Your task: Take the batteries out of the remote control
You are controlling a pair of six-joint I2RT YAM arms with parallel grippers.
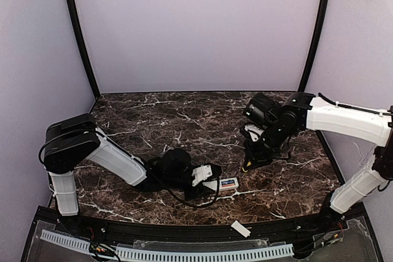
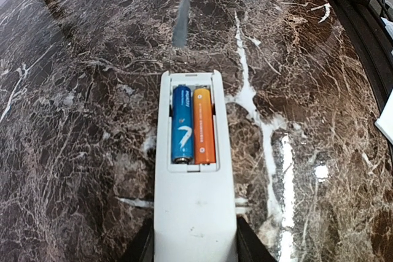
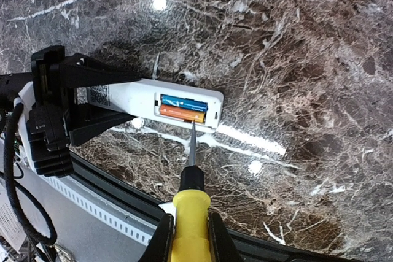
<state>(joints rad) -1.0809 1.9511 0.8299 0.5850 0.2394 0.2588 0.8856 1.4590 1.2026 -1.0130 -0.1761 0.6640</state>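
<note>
Two batteries (image 2: 193, 126), blue beside orange, sit in the open bay of the remote control (image 2: 193, 213). My left hand (image 2: 195, 246) clamps its near end over the marble surface (image 2: 73, 90). My right hand (image 3: 190, 240) grips a yellow-handled screwdriver (image 3: 191, 213). From that hand the cells lie at twelve o'clock, long axis nine to three, and the blade tip is at the orange one.

Batts (image 2: 194, 126) side by side in remote (image 2: 195, 213) bay; screwdriver (image 3: 191, 213) tip nr it; cover plate (image 1: 240, 229) at front edge.
</note>
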